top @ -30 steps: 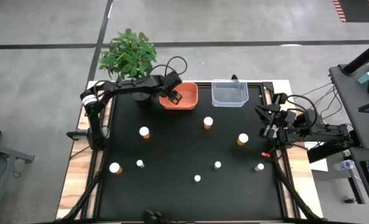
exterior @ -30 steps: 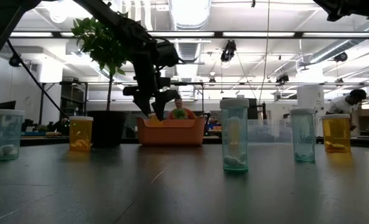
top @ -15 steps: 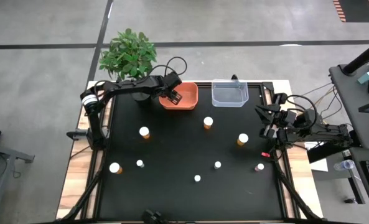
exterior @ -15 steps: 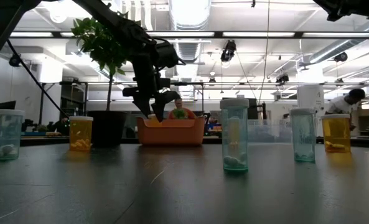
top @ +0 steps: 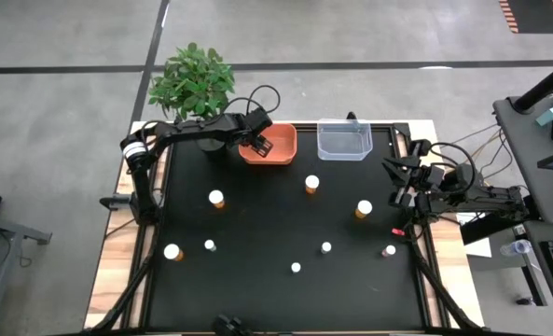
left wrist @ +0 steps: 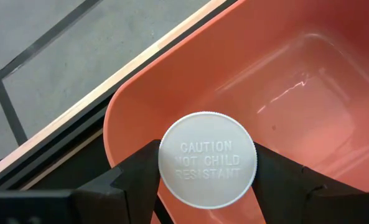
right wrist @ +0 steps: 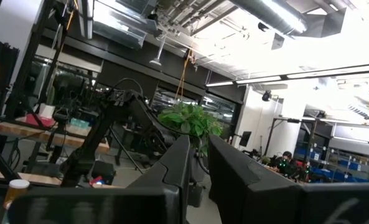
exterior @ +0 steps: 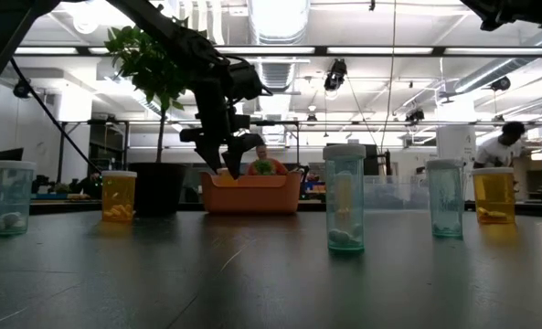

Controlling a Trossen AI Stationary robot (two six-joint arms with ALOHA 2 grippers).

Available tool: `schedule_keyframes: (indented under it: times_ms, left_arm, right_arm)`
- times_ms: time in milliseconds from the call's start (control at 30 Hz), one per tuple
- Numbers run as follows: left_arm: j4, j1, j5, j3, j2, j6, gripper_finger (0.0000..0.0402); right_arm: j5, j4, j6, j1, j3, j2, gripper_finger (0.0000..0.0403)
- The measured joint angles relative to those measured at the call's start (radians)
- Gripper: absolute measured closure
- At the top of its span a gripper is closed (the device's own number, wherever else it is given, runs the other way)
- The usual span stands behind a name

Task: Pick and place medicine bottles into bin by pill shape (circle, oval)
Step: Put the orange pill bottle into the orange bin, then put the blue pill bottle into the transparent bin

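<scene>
Left gripper (top: 262,143) pinches a bottle (left wrist: 207,160) by its sides, white cap facing my wrist camera, and I see it hanging over the left end of the orange bin (top: 280,154). I hold the right gripper (top: 396,183) pressed together and empty at the desk's (top: 257,224) right edge. From my near side outward, small bottles stand at the front (top: 296,267), (top: 326,247), (top: 389,250), (top: 210,245), a white-capped one (top: 172,251) at front left. Amber ones sit mid-desk (top: 217,198), (top: 311,183), (top: 364,208). At the far edge, the clear bin (top: 344,141) sits beside the orange one, the plant (top: 193,81) to its left.
</scene>
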Motion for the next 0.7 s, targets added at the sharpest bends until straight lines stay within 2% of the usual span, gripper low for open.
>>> schedule_keyframes:
  times_ms: [267, 567, 700]
  left_arm:
    - [0.0, 0.0, 0.002, 0.0, 0.0, 0.004, 0.0192]
    - [0.0, 0.0, 0.003, 0.0, 0.0, 0.005, 0.0121]
    - [0.0, 0.0, 0.003, 0.0, 0.0, 0.007, 0.0106]
  right_arm:
    - [0.0, 0.0, 0.0, 0.0, 0.0, 0.0, 0.0353]
    - [0.0, 0.0, 0.0, 0.0, 0.0, 0.0, 0.0353]
    - [0.0, 0.0, 0.0, 0.0, 0.0, 0.0, 0.0353]
